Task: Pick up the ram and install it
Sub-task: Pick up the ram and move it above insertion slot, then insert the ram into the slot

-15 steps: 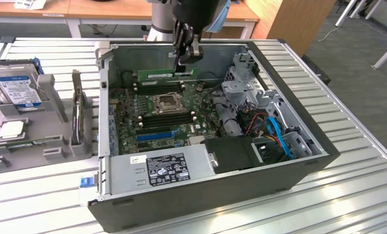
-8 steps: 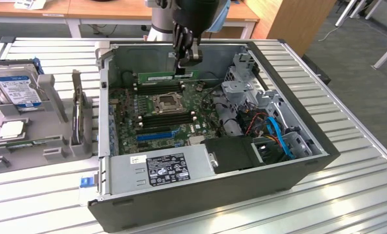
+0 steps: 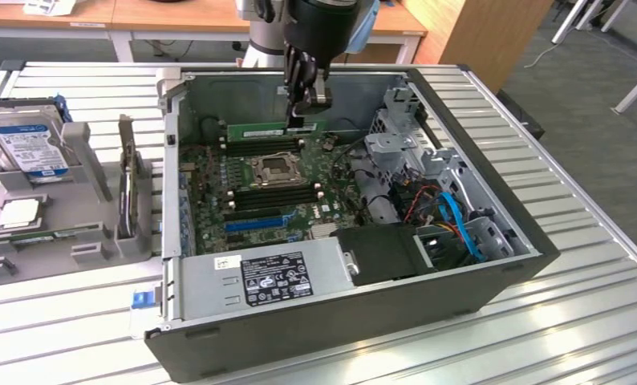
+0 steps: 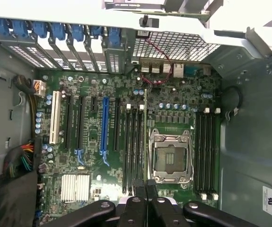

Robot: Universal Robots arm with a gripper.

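Table (image 3: 575, 265): a slatted metal surface on which everything is set.
Computer case (image 3: 330, 337): laid on its side with the side panel off, so the inside is seen from above.
Motherboard (image 3: 324, 172): a green board fixed flat to the floor of the case.
Power supply (image 3: 260, 277): a grey box with a black label, mounted at the near end of the case in the exterior view.
Holder (image 3: 83, 241): a grey fixture placed just beside the case, on the exterior view's left.
Hard drive (image 3: 27, 148): stood upright at the far end of the holder, its blue-and-white label turned outward.
Square silver chip (image 3: 19, 212): laid flat in the holder, nearer than the hard drive.
Gripper (image 3: 297, 120): held high over the middle of the motherboard; the black fingers are pressed together on the top edge of the ram.
Memory slots (image 4: 133, 146): a bank of long black slots set beside the processor socket (image 4: 170, 158).
Ram (image 3: 265, 128): a green stick held on edge, level, over the middle of the motherboard. In the wrist view it is seen edge-on as a thin line running parallel to the memory slots, between that bank and the socket. Its lower edge is clear of the slots.
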